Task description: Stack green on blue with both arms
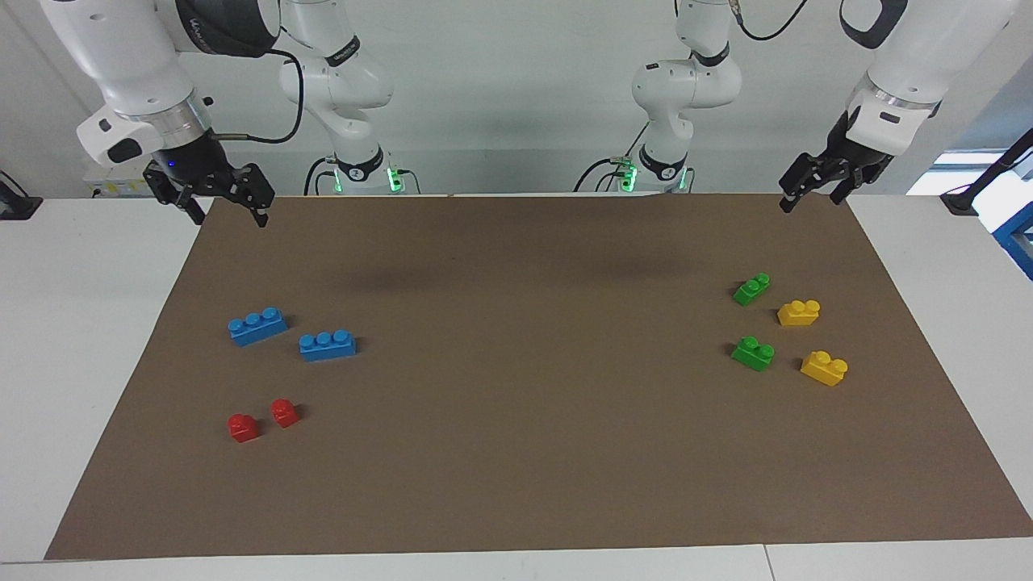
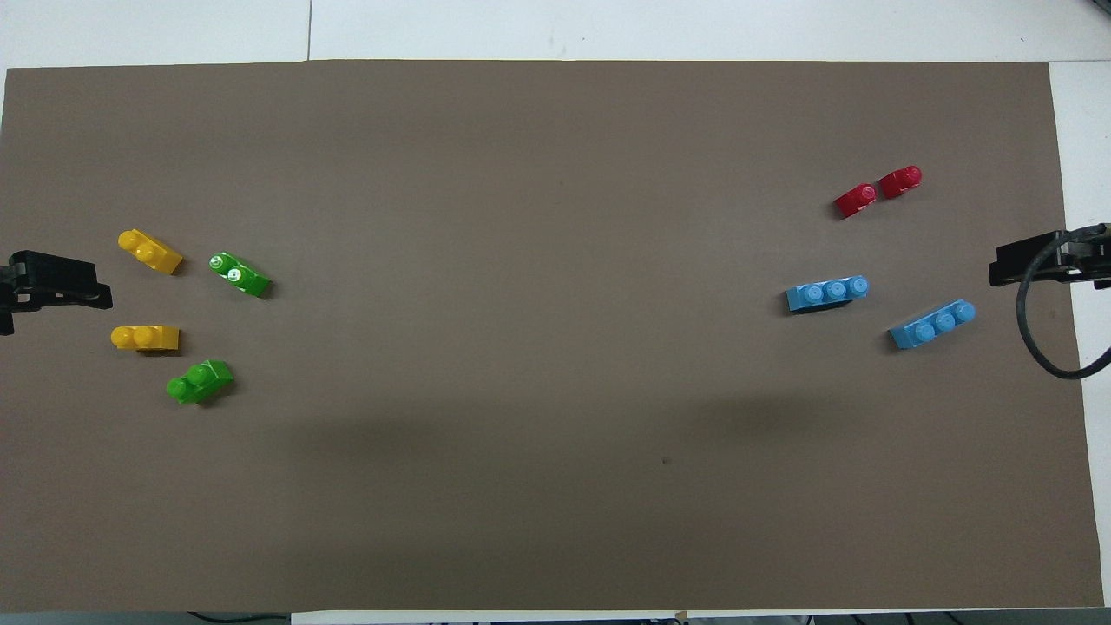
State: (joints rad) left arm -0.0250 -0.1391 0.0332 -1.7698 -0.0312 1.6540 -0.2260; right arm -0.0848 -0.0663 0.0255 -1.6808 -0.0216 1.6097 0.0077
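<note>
Two green two-stud bricks lie toward the left arm's end of the mat: one (image 1: 751,288) (image 2: 200,382) nearer the robots, the other (image 1: 753,353) (image 2: 239,274) farther out. Two blue three-stud bricks lie toward the right arm's end: one (image 1: 257,326) (image 2: 933,324) nearer the robots, the other (image 1: 327,344) (image 2: 827,292) farther and closer to the middle. My left gripper (image 1: 809,200) (image 2: 61,282) hangs open and empty over the mat's edge at its own end. My right gripper (image 1: 229,218) (image 2: 1033,260) hangs open and empty over the edge at its end.
Two yellow two-stud bricks (image 1: 799,312) (image 1: 824,367) lie beside the greens, closer to the mat's end. Two small red bricks (image 1: 243,427) (image 1: 284,412) lie farther from the robots than the blues. A brown mat (image 1: 516,452) covers the white table.
</note>
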